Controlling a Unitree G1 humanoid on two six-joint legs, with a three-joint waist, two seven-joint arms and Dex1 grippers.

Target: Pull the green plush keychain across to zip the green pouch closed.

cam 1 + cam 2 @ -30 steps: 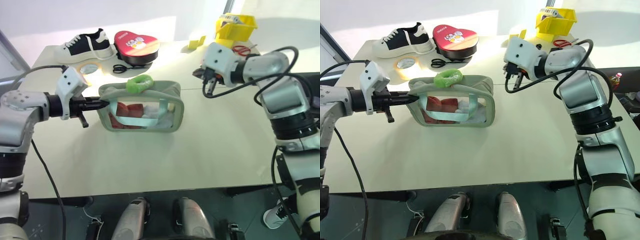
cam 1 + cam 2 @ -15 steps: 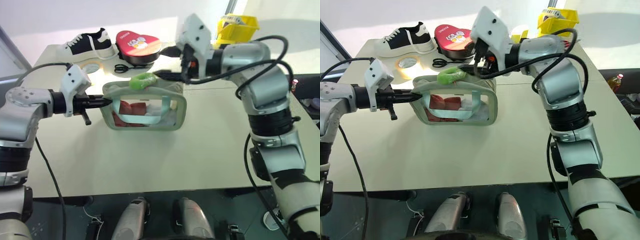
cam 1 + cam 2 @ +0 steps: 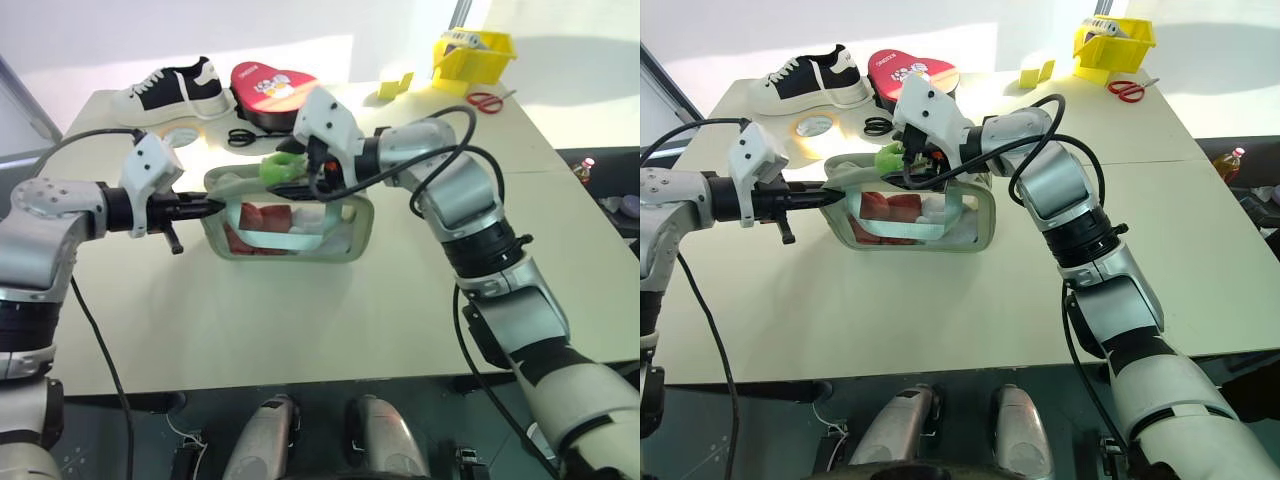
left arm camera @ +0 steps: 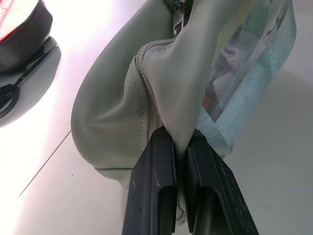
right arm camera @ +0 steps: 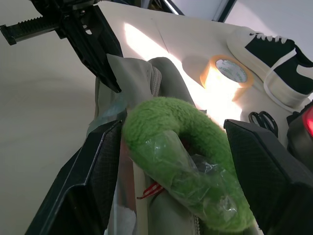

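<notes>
Swinging left, my right gripper [image 5: 171, 161] now straddles the green plush keychain [image 5: 188, 147], jaws wide; left gripper [image 4: 178, 161] pinches the green pouch [image 4: 117, 112].

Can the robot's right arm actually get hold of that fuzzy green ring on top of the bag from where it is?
Probably yes. The right gripper already has its open fingers on either side of the green plush keychain. The left gripper pinches the green pouch at its far end, clear of the ring.

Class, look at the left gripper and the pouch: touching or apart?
Touching. In the left wrist view the left gripper is shut on the pouch, its end fabric pinched between the fingers.
</notes>
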